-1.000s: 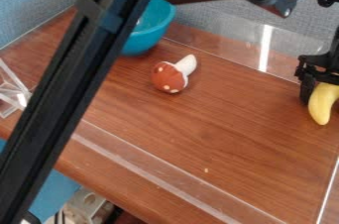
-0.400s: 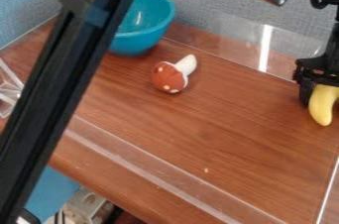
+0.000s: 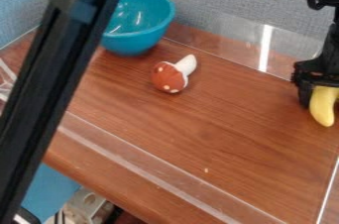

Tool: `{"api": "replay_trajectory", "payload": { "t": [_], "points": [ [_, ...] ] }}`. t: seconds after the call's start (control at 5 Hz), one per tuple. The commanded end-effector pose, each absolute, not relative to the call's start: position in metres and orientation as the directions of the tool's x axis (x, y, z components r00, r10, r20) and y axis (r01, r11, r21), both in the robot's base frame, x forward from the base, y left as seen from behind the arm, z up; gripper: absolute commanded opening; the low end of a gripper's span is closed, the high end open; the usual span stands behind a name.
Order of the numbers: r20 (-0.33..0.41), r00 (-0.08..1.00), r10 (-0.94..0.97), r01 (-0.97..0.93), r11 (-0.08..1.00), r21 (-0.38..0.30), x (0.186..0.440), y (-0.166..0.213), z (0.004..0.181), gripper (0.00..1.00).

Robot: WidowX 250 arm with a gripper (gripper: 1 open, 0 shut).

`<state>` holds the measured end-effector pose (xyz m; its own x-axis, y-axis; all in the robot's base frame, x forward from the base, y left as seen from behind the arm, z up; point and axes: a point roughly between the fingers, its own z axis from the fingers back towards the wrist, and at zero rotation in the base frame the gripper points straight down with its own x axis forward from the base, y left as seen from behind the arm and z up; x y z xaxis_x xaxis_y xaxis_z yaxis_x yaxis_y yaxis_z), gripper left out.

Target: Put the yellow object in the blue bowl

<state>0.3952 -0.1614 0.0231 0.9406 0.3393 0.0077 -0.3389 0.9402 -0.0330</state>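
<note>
The yellow object [image 3: 320, 107], a small curved banana-like toy, is held in my gripper at the right edge of the view. My gripper [image 3: 319, 81] is closed on its far end, with one dark finger [image 3: 302, 77] standing to the left of the toy's tip; the other finger is cut off by the frame edge. The blue bowl [image 3: 138, 22] sits at the back left, partly hidden behind my arm.
A red-capped mushroom toy [image 3: 172, 73] lies between bowl and gripper. My dark arm link [image 3: 59, 99] crosses the foreground from top to bottom left. The table's front edge [image 3: 159, 183] runs diagonally, with a drop below it.
The foreground arm link has swung to the left, uncovering more of the blue bowl. The gripper has stayed on the yellow object, which has shifted slightly with it.
</note>
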Motion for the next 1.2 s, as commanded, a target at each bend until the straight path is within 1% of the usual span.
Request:
{"api": "replay_trajectory", "payload": {
  "t": [0.0, 0.4, 0.6, 0.8, 1.0],
  "points": [
    [0.000, 0.929, 0.370, -0.369, 0.929, -0.029, 0.387, -0.167, 0.022, 1.00],
    [0.001, 0.891, 0.455, -0.454, 0.890, -0.027, 0.390, -0.156, 0.020, 1.00],
    [0.002, 0.901, 0.434, -0.433, 0.901, -0.033, 0.395, -0.148, 0.030, 0.00],
    [0.008, 0.902, 0.433, -0.431, 0.900, -0.065, 0.390, -0.130, 0.049, 0.00],
    [0.017, 0.894, 0.448, -0.444, 0.889, -0.116, 0.382, -0.099, 0.075, 0.00]
  ]
}}
